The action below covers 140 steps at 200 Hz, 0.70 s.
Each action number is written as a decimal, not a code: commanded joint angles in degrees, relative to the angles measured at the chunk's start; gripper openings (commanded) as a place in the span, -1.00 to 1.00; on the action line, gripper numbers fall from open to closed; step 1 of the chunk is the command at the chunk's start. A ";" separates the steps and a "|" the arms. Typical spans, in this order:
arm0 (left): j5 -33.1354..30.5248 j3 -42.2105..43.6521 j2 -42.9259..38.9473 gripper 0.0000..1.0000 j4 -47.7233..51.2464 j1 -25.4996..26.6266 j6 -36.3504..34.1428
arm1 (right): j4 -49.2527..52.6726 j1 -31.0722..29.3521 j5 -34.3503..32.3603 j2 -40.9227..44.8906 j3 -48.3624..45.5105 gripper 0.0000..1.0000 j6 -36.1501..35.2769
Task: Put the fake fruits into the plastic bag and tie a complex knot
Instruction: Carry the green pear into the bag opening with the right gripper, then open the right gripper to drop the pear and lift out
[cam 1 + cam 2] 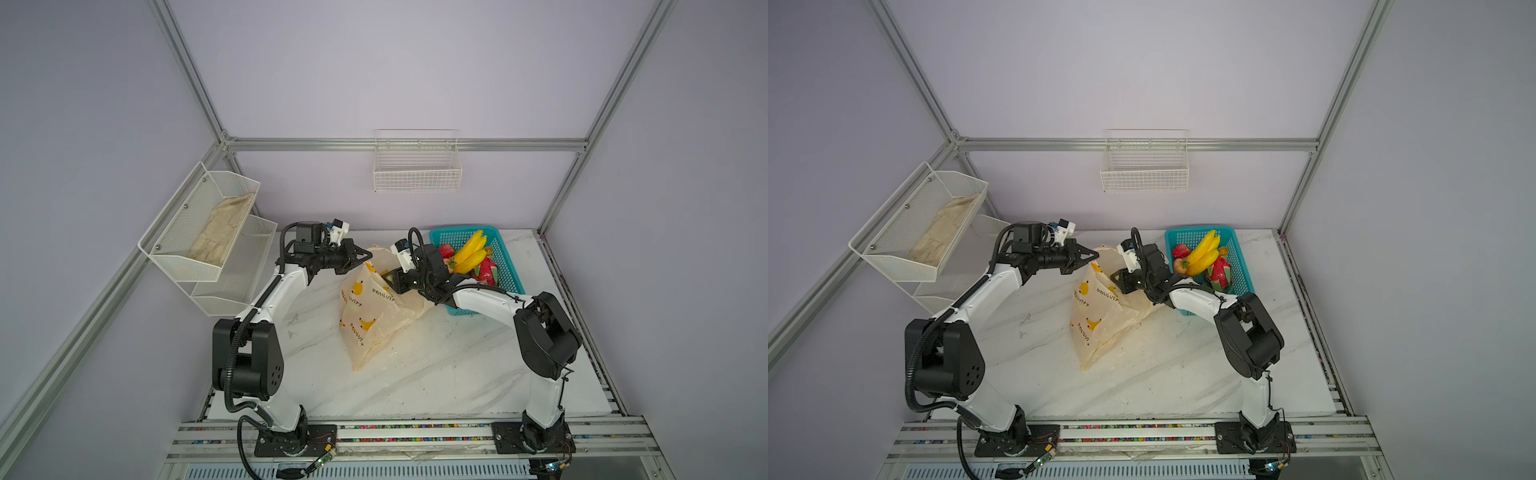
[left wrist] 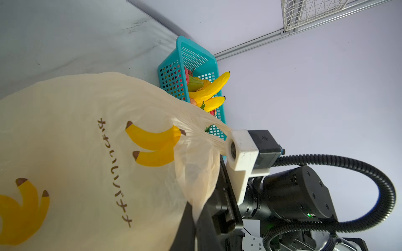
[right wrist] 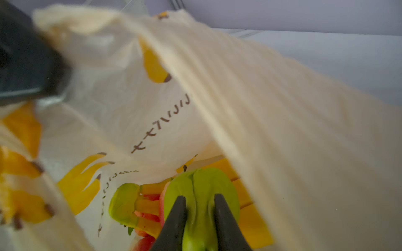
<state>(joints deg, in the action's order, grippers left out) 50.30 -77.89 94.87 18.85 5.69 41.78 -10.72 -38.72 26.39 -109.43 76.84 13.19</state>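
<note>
Right tool (image 3: 200, 196) angled down inside plastic bag (image 3: 282, 130), pinching green pear (image 3: 219, 180).

The white marble table (image 1: 436, 374) bears 2 things: the plastic bag (image 1: 374, 316) near its middle, a teal basket (image 1: 508, 266) at the back right.
</note>
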 commanded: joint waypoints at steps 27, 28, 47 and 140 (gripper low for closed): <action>0.59 1.87 -1.62 -1.00 -1.74 0.11 -0.92 | -7.84 -0.57 11.36 1.45 -2.22 -0.16 5.22; 0.59 1.86 -1.66 -1.00 -1.72 0.11 -0.92 | -7.74 -0.57 11.25 1.47 -2.22 -0.14 5.25; 0.59 1.86 -1.69 -1.00 -1.79 0.11 -0.99 | -5.43 -0.40 8.15 2.23 -2.24 -0.01 4.57; 0.43 1.93 -1.63 -1.00 -1.71 0.17 -1.04 | 5.35 2.24 -1.15 11.14 -3.61 0.19 -1.77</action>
<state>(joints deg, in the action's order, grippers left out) 50.30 -77.89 94.87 18.85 5.69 41.76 -10.44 -36.97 30.68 -103.66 73.97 15.27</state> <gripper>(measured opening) 0.047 0.596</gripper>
